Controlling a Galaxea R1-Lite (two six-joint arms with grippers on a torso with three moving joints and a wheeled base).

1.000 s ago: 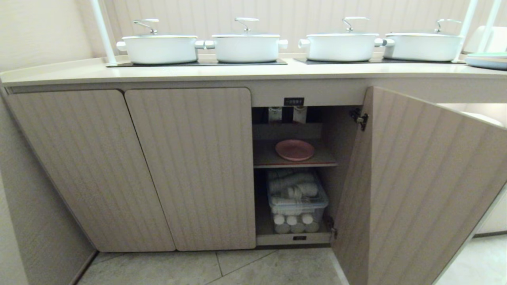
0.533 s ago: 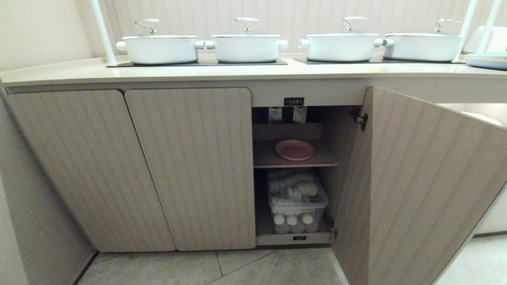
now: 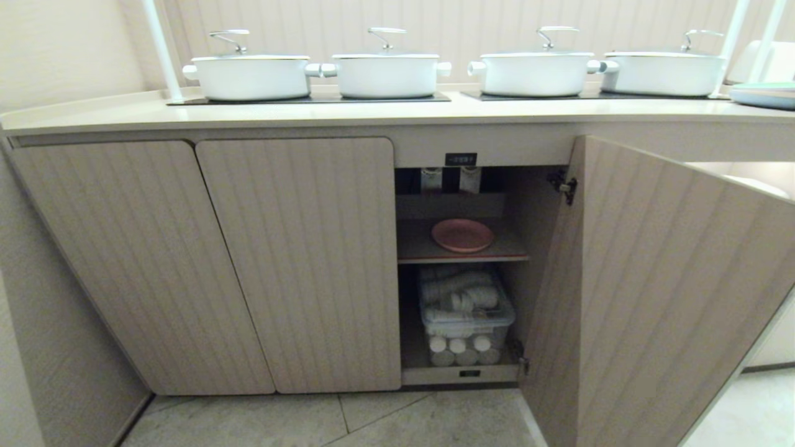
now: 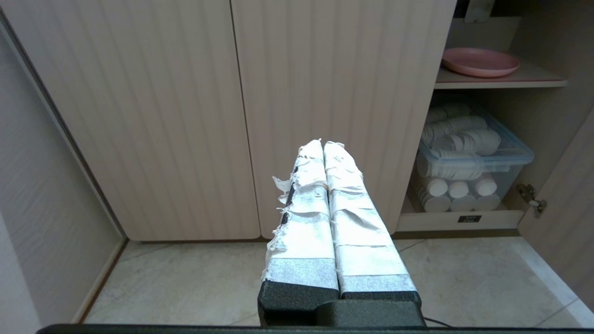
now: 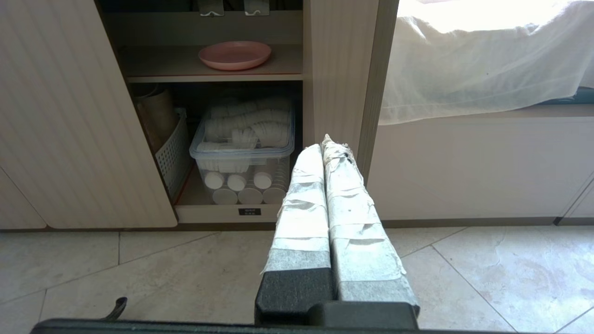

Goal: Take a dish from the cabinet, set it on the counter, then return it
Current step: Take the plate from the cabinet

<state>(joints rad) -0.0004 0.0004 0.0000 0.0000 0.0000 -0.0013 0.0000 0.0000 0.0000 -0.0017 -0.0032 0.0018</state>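
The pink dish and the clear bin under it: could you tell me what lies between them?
Only the inner shelf board: the pink dish rests on it, and the clear bin of white cups sits below, clearest in the right wrist view.

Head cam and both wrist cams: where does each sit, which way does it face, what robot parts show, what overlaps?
Head: up high, looking forward and down at the counter and open cabinet; no arm shows.
Left wrist: low, facing the closed doors; left gripper shows, jaws shut.
Right wrist: low, facing the open cabinet; right gripper shows, jaws shut.
Shared: all three see the dish on the shelf above the clear bin.
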